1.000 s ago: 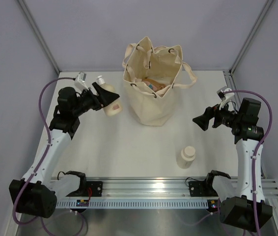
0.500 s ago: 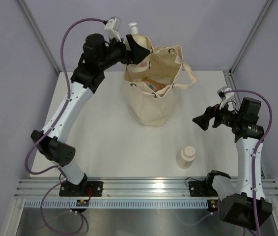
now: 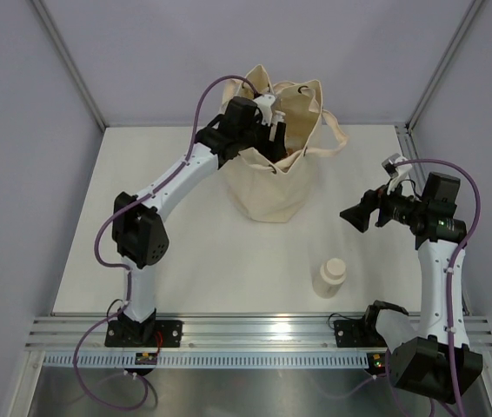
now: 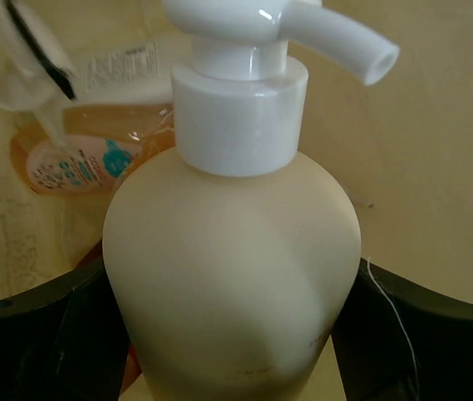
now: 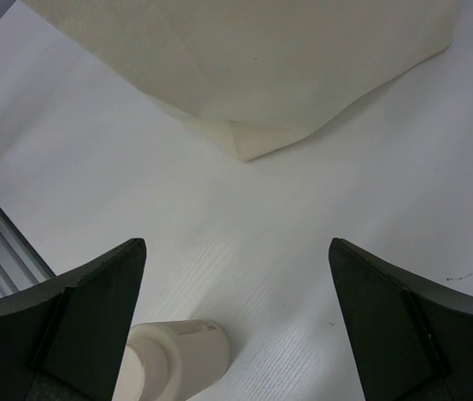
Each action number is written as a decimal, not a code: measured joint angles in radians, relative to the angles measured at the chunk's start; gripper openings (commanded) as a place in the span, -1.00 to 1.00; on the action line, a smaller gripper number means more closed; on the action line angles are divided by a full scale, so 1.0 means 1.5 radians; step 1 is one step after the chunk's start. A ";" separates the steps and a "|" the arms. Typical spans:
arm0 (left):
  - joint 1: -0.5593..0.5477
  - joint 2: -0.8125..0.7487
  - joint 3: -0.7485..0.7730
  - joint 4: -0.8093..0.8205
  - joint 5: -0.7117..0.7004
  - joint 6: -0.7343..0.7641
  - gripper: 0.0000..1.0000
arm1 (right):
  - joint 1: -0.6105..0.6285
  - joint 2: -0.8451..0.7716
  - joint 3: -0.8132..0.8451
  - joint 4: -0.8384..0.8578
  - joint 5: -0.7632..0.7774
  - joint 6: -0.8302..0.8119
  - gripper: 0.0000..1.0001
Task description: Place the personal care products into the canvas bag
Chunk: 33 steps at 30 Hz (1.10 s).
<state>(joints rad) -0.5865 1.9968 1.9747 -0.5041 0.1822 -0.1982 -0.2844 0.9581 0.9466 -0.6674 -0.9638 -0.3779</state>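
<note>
My left gripper point(image 3: 274, 146) reaches down into the mouth of the canvas bag point(image 3: 272, 187) and is shut on the beige pump bottle point(image 4: 232, 276), whose white pump head point(image 4: 261, 50) points right. In the left wrist view a clear tube with orange contents point(image 4: 78, 163) lies inside the bag behind it. My right gripper point(image 3: 355, 217) is open and empty, right of the bag, above the table. A cream squat bottle point(image 3: 329, 278) stands on the table in front of it; it also shows in the right wrist view point(image 5: 178, 359).
The bag's loop handle point(image 3: 337, 139) hangs to its right. A metal rail point(image 3: 255, 334) runs along the near edge. Grey walls close the left, right and back.
My left arm has lifted the pump bottle from the table's left, carried it over the bag's rim and lowered it into the bag. The right arm has not moved.
</note>
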 measured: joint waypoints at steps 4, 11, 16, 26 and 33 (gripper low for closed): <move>-0.009 0.007 -0.013 -0.001 0.009 0.027 0.98 | -0.003 0.007 0.000 -0.046 -0.059 -0.062 0.99; -0.003 -0.003 0.020 0.047 0.023 0.049 0.98 | 0.042 0.032 0.003 -0.156 -0.100 -0.198 0.99; -0.003 -0.035 0.036 0.048 0.031 0.058 0.98 | 0.167 0.048 0.037 -0.203 0.037 -0.236 0.99; 0.017 -0.339 -0.107 0.065 0.027 0.062 0.98 | 0.456 0.045 0.057 -0.265 0.313 -0.240 0.99; 0.020 -0.752 -0.480 0.088 -0.025 0.038 0.98 | 0.515 0.039 0.008 -0.291 0.399 -0.260 0.99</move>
<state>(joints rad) -0.5560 0.8684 1.2541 -0.3721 0.1448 -0.1410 0.4881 1.0168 0.9585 -1.1046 -0.3660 -0.7681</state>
